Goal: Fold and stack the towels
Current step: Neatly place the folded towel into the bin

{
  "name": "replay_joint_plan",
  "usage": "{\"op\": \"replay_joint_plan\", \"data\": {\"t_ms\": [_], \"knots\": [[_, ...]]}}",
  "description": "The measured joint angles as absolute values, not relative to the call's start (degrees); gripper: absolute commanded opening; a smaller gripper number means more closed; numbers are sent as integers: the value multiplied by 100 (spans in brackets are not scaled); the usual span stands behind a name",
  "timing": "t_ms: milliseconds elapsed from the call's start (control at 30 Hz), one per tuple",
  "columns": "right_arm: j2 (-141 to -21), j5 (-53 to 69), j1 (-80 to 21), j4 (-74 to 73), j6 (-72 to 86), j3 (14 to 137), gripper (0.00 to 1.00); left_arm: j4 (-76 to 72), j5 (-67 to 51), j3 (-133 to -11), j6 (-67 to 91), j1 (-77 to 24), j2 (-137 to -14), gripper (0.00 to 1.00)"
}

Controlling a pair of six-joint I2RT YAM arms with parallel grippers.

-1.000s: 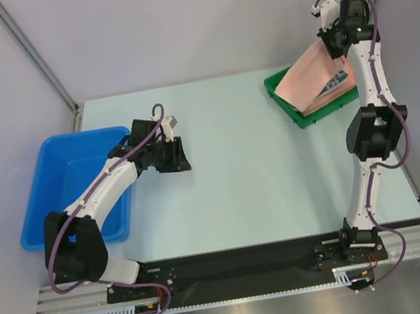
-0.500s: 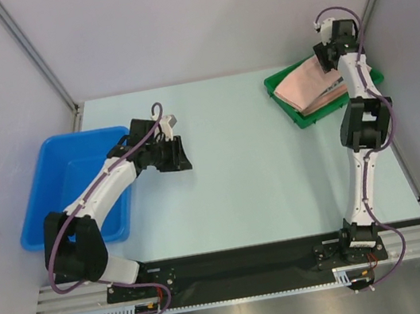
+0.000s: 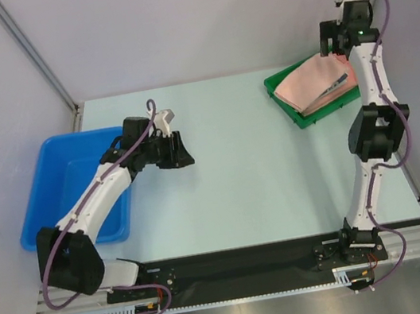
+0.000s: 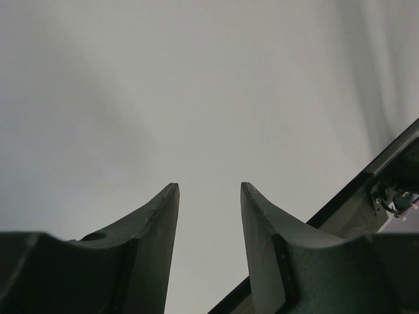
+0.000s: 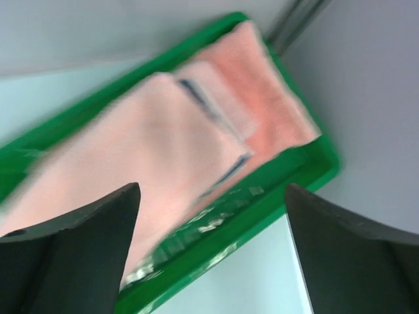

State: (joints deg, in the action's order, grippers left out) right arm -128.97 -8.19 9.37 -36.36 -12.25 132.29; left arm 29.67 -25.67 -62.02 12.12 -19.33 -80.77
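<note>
**Towels** — salmon-pink, layered in the green tray at the far right of the tabletop. The right gripper hovers above the stack, jaws wide and empty. The left gripper is over the tabletop beside the blue bin, jaws partly open, holding nothing.

**Risk:** the top towel lies askew on the pile, so a careless descent could snag a fold and undo the stack.

**Unclear:** the right wrist view is blurred. A dark striped edge shows between layers — but the towel count cannot be told.
</note>
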Motion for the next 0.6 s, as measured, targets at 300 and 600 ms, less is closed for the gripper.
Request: {"op": "replay_joint_plan", "data": {"t_ms": [300,600], "knots": [[-8844,1647,858,-3677,1096,10320,100,2753,-2694,-6873,1293,-1929,-6705,100],[-5883,2652,766,-2897,2311,7596,100,2473,-2696,-7024,1352,-1929,-5568,100]]}}
